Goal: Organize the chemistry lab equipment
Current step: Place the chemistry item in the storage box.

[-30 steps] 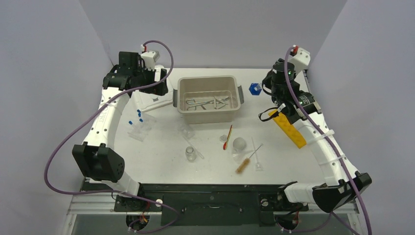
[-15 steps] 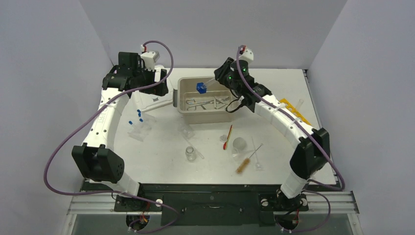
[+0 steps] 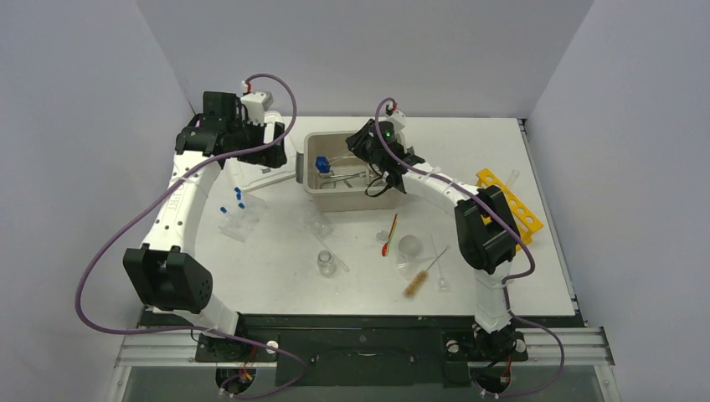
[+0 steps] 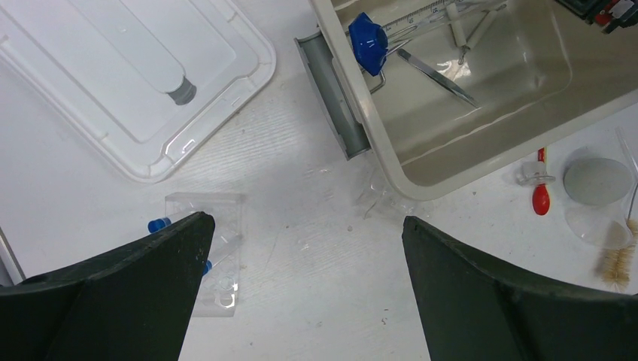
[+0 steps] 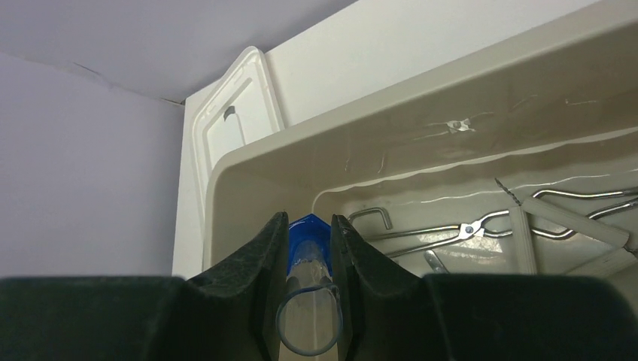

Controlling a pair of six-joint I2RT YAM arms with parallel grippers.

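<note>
Right claw (image 5: pixel 308 226) carried blue-capped tube (image 5: pixel 310 263) into tub (image 5: pixel 527 113).

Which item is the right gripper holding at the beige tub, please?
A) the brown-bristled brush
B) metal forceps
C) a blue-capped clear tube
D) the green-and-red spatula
C: in the right wrist view the right gripper is closed on a blue-capped clear tube, over the tub.

White arm links (image 3: pixel 178 201), bulky black joints (image 3: pixel 170 279), and looping purple cables (image 3: pixel 84 280).
</note>
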